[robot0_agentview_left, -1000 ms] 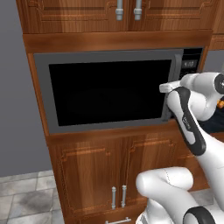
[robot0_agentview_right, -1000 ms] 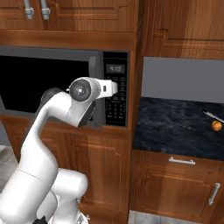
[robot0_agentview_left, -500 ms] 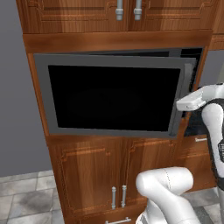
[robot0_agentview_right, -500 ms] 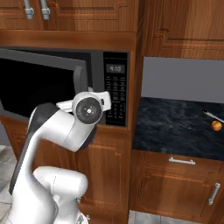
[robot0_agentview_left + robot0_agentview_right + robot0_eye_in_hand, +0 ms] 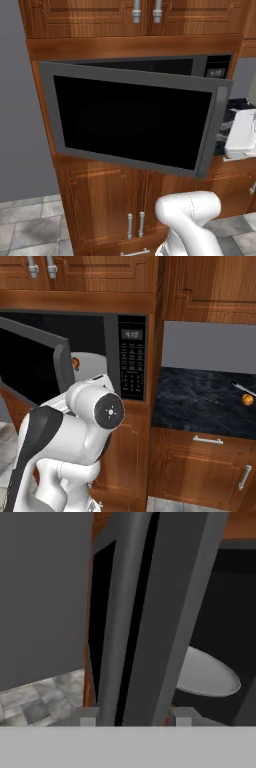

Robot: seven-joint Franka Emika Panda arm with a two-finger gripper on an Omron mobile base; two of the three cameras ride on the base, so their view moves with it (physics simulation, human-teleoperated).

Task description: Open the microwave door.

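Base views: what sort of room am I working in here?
A rendered kitchen, by the look of it: a built-in microwave with its door swung partly open, brown wooden cabinets around it, and a dark stone counter to the right.

The microwave door (image 5: 132, 121) has been swung from shut to well ajar, its handle edge drawn outward. The white turntable plate (image 5: 207, 674) inside has been exposed.

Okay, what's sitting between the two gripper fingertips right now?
In the hand view, the vertical grey bar handle of the microwave door stands between the fingertips, with the white turntable plate visible beyond it inside the microwave.
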